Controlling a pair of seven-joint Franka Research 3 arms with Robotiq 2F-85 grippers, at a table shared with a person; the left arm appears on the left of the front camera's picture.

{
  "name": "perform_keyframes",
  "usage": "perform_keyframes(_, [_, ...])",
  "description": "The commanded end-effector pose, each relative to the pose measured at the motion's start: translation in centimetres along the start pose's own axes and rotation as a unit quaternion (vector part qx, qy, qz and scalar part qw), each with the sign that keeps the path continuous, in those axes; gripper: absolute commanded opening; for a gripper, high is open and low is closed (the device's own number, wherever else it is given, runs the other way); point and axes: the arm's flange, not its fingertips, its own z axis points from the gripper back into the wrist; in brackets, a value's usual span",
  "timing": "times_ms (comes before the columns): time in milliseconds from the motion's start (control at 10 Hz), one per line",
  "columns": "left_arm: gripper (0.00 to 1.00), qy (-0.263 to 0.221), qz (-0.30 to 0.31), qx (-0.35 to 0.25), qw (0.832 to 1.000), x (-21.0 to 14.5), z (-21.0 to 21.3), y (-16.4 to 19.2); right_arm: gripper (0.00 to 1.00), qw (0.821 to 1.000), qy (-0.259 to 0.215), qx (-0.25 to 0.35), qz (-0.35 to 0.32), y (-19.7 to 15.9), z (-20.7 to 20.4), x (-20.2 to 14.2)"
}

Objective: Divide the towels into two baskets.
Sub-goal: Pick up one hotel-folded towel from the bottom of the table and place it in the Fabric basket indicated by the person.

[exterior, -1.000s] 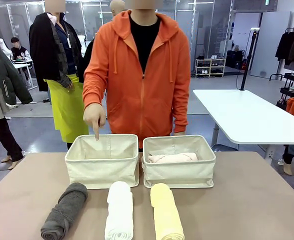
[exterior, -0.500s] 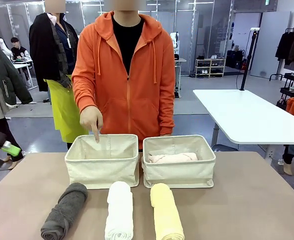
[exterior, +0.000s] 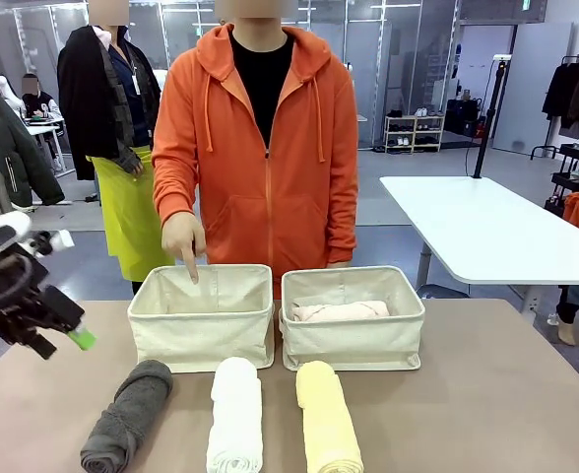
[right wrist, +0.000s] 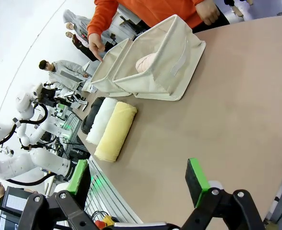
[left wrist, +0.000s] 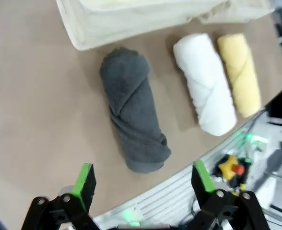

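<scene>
the dark grey towel [exterior: 127, 416] lies at lower left of the front view, white towel [exterior: 236, 414] and yellow towel [exterior: 327, 419] beside it on the desk [exterior: 486, 394]; the pink towel [exterior: 339, 311] sits in the right basket [exterior: 353, 345]. they look soft, light, likely to unroll: pinch across mid-length. left tool [left wrist: 143, 175] gapes wide over the grey one; right tool [right wrist: 137, 170] wide, empty.

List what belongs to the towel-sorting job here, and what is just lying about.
Job: dark grey towel, white towel and yellow towel on the table; pink-beige towel in the right basket; left basket, where the person's hand points.

Lying about: white side table, shelf rack, hanging clothes, mannequin in a yellow-green skirt.
</scene>
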Motion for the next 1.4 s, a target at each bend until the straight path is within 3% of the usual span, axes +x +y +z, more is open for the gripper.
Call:
perform_keyframes(0, [1.00,0.029,0.027,0.020,0.999,-6.4,-6.2,-1.2,1.00,1.000,-0.011,-0.002,0.004,0.1,0.0,-0.1])
perform_keyframes(200, [1.00,0.047,0.026,0.052,0.997,-6.5,-8.9,-1.5,1.00,1.000,-0.011,-0.002,0.004,0.1,0.0,-0.1])
perform_keyframes(900, [1.00,0.012,0.068,0.093,0.993,-6.6,-14.7,-1.3,1.00,1.000,-0.011,-0.002,0.004,0.1,0.0,-0.1])
perform_keyframes(1200, [1.00,0.038,0.078,0.105,0.991,-7.8,-16.7,-1.4,1.00,1.000,-0.011,-0.002,0.004,0.1,0.0,-0.1])
perform_keyframes(1300, [0.92,0.042,0.071,0.094,0.992,-8.0,-16.8,-1.7,1.00,1.000,-0.011,-0.002,0.004,0.1,0.0,-0.1])
